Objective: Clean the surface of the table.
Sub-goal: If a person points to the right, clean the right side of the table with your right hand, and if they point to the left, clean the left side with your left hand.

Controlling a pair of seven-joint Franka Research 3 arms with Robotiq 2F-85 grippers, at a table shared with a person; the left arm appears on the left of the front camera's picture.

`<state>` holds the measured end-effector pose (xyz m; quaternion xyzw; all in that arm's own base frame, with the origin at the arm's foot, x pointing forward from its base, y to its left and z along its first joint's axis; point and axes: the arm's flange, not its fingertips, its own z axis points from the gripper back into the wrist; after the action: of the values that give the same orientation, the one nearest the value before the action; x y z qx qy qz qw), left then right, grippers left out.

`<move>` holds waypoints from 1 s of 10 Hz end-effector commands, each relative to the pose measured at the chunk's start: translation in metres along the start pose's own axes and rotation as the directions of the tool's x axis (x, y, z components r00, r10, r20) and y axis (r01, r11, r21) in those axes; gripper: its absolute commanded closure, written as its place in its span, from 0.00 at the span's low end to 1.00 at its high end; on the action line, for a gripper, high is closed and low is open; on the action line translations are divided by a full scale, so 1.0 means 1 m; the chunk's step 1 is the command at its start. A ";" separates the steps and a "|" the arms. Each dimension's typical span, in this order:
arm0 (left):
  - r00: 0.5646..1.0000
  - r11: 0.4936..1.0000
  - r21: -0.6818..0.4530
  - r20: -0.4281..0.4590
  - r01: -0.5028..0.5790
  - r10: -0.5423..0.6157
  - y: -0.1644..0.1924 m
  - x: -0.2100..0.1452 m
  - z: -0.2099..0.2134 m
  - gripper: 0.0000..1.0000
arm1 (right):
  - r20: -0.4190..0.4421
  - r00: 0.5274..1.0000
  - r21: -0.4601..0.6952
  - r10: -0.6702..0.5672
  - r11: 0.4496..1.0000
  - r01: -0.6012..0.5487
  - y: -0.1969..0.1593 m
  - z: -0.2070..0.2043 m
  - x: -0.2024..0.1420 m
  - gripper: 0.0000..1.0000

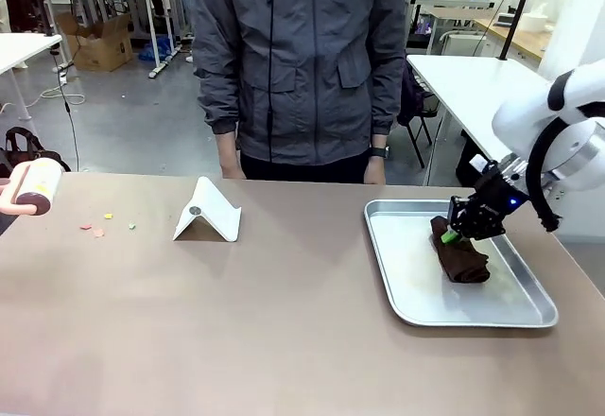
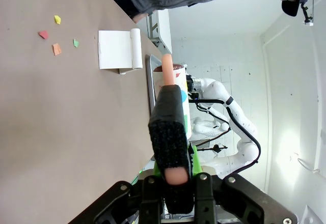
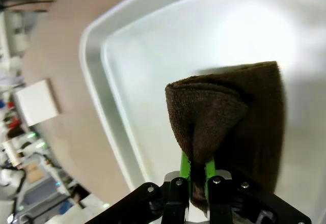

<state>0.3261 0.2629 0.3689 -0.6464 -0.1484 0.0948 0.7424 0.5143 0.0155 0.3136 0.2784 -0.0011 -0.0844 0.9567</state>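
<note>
The brownish table (image 1: 284, 321) has a few small coloured scraps (image 1: 99, 227) near its far left. In the left wrist view my left gripper (image 2: 175, 132) is shut on the pink handle of a lint roller (image 2: 173, 81), held above the table (image 2: 51, 132) and short of the scraps (image 2: 56, 35). The roller (image 1: 33, 189) also shows at the left edge of the front view. My right gripper (image 1: 452, 236) is shut on a fold of a brown cloth (image 1: 461, 257) lying in a silver tray (image 1: 416, 303). Up close, its green pads (image 3: 186, 170) pinch the cloth (image 3: 229, 117).
A white folded stand (image 1: 208, 213) sits on the table near the far edge, between the scraps and the tray. A person in a grey jacket (image 1: 298, 57) stands at the far side, hands down. The tray's rim (image 3: 97, 107) lies near the table's right end.
</note>
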 end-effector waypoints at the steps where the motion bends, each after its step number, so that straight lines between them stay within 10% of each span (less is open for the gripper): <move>1: 1.000 1.000 -0.002 0.002 0.007 -0.007 -0.004 -0.004 -0.001 1.00 | 0.003 1.000 0.232 -0.007 0.973 0.006 -0.007 0.016 -0.011 0.88; 6: 1.000 1.000 -0.002 0.002 0.007 -0.007 -0.004 -0.004 -0.001 1.00 | -0.036 0.996 0.623 -0.079 0.778 0.084 -0.007 0.083 -0.062 0.88; 10: 1.000 1.000 -0.002 0.002 0.007 -0.007 -0.004 -0.004 -0.001 1.00 | -0.053 0.993 0.632 -0.106 0.766 0.115 -0.057 0.098 -0.096 0.88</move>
<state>0.3254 0.2622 0.3695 -0.6464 -0.1493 0.0946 0.7422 0.4161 -0.0589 0.3757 0.5845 0.0071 -0.1394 0.7993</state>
